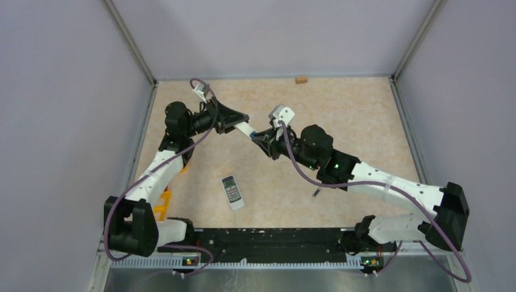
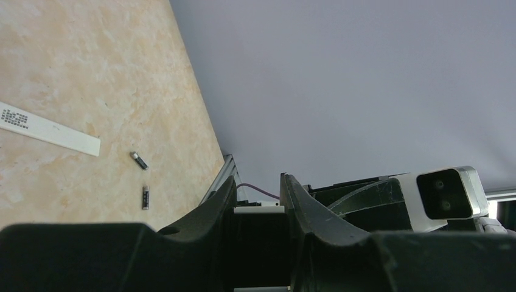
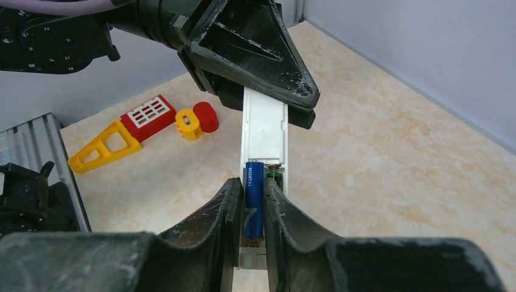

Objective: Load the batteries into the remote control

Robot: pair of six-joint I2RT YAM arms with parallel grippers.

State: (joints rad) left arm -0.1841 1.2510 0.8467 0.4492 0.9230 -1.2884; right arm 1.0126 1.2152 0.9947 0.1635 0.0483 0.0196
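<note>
My left gripper is shut on one end of a white remote control and holds it above the table; its white edge shows between the fingers in the left wrist view. The remote's battery compartment is open and faces up. My right gripper is shut on a blue battery that lies in the left slot of the compartment. Two dark batteries lie on the table; one shows in the top view.
A second, grey-white remote lies face up near the table's front. A flat white strip lies near the loose batteries. Red and yellow toy pieces sit by the left wall. A small brown block is at the back edge.
</note>
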